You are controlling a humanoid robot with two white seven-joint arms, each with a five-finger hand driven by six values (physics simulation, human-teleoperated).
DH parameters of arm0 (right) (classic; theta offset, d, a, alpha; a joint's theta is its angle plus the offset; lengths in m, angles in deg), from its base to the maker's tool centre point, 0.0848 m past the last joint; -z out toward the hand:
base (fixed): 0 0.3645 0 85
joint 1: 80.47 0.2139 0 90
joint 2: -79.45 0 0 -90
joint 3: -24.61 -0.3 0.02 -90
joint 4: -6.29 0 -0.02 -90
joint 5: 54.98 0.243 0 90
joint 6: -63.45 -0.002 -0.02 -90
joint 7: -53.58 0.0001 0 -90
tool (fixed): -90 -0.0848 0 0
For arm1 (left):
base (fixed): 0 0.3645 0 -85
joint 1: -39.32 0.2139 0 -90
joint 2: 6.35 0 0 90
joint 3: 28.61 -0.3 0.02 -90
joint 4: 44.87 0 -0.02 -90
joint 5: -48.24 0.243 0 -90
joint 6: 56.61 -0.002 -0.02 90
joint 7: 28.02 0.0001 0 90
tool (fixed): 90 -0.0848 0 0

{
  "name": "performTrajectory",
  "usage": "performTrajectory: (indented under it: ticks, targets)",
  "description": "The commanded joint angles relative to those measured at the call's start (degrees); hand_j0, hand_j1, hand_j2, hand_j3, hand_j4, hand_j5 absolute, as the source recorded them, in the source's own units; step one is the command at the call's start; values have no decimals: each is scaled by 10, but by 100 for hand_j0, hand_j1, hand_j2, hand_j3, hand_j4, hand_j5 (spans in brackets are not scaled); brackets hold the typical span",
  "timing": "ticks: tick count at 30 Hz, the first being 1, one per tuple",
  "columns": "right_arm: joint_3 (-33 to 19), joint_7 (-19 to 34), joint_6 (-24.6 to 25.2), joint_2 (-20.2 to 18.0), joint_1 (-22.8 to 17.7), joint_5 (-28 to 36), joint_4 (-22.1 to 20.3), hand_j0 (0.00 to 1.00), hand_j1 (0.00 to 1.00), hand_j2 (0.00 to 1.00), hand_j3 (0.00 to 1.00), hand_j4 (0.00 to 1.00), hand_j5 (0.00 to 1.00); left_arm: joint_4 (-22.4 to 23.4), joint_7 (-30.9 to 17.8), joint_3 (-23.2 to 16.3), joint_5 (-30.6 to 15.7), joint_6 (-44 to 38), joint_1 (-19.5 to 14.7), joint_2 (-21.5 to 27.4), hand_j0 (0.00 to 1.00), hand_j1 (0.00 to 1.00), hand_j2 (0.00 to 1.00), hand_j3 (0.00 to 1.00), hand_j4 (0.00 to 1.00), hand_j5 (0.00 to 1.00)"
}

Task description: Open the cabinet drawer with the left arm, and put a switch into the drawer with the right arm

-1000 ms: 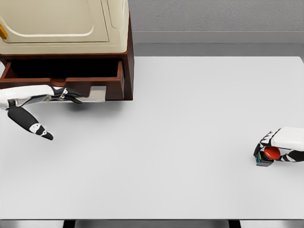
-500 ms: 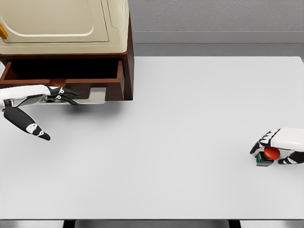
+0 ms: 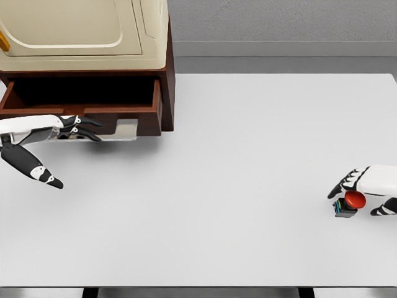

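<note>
Fingers of the right hand [image 3: 366, 186] arch over a small dark switch with a red round button [image 3: 348, 203] at the right side of the white bench [image 3: 236, 174]; whether they grip it cannot be told. Across the bench, the left hand [image 3: 59, 133] lies flat with spread fingers, holding nothing, just in front of the dark brown wooden drawer [image 3: 84, 102], which stands pulled out from the cabinet [image 3: 166, 68] beneath a cream-coloured appliance [image 3: 80, 31].
</note>
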Motion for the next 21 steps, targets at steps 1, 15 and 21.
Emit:
performTrajectory:
  ticks: [1, 15, 21]
  targets:
    - [0, 0, 1, -2, 0, 3, -7, 83, 83, 83, 83, 83, 83, 9, 3, 6, 37, -9, 0, 6, 100, 100, 100, 100, 100, 100]
    - [3, 0, 1, 1, 3, 1, -12, 83, 83, 83, 83, 83, 83, 8, 3, 6, 31, -8, 3, 23, 100, 100, 100, 100, 100, 100]
    - [3, 0, 1, 2, 4, 0, -13, 82, 82, 82, 82, 82, 82, 8, 3, 21, 32, -5, 2, 22, 100, 100, 100, 100, 100, 100]
